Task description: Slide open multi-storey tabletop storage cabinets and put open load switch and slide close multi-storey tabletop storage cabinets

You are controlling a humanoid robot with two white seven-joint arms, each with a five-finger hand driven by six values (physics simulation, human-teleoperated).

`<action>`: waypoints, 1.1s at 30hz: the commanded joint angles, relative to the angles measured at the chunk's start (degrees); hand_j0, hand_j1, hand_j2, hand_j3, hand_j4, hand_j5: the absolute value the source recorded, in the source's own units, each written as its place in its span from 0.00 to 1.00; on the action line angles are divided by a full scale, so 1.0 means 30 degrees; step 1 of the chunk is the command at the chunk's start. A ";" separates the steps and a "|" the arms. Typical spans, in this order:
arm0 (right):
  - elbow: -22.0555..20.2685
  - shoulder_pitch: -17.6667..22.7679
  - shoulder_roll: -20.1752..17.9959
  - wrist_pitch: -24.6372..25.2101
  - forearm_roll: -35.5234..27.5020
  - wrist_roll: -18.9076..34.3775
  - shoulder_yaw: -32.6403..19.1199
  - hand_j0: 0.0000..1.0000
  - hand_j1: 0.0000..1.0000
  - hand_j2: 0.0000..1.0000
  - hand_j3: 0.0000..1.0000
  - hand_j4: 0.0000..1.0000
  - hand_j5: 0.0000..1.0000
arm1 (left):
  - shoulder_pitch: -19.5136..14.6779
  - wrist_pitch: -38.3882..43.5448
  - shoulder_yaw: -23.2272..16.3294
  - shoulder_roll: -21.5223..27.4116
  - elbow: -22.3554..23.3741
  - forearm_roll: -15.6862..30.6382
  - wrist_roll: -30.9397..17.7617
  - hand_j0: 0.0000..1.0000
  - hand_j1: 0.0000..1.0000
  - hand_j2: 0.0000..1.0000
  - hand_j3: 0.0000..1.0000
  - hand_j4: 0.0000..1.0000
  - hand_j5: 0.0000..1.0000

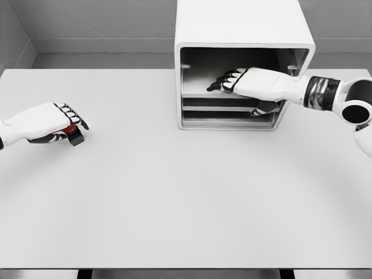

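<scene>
Left hand (49,123) low over the desk (186,203) at far left, fingers (72,113) curled down and clamped round the load switch (74,135), red top and black body peeking out beneath the palm. Switch well apart from the storage cabinet (244,35), standing at the back of the desk right of middle, front open, shelves (221,107) showing. Right hand (250,81) reaching in from the right, inside the upper compartment, fingers (224,81) stretched out flat, loose, gripping nothing.
</scene>
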 commanded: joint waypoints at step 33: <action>-0.6755 0.2431 -0.4761 0.0030 -0.1599 -0.0005 -0.0572 1.00 1.00 1.00 1.00 1.00 1.00 | -0.0176 0.0010 0.0270 0.0311 -0.1846 0.0111 -0.0044 0.49 0.49 0.49 0.49 0.49 0.49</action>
